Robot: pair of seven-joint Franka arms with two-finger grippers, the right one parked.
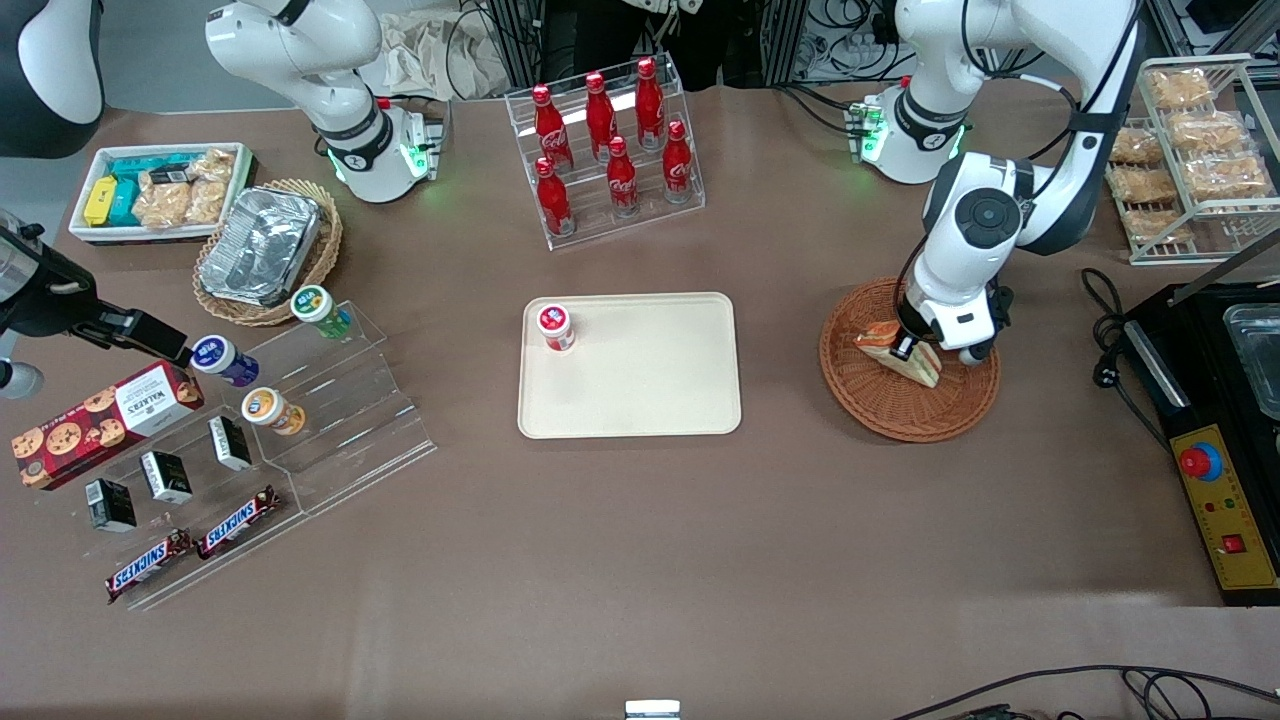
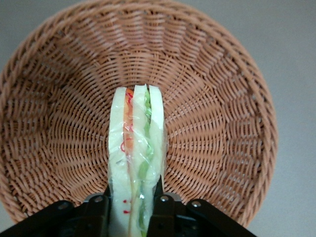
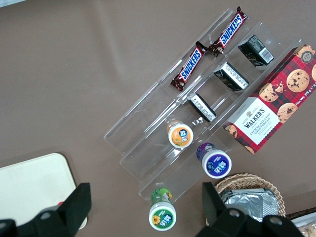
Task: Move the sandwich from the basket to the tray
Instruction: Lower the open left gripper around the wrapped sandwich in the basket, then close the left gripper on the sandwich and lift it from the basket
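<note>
Gripper (image 2: pixel 131 210) is clamped on the sandwich (image 2: pixel 136 158), which is over the basket (image 2: pixel 222 123), at or just off its weave. Grasp done; lift and carry to the tray (image 1: pixel 650 380), at 9 o'clock from the basket, remain. A small jar (image 1: pixel 556 326) sits at the tray's corner.

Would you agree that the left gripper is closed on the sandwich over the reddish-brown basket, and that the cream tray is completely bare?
Not quite: the tray is not bare. The front view shows a small red-lidded cup on it. The gripper does grip the sandwich over the basket.
</note>
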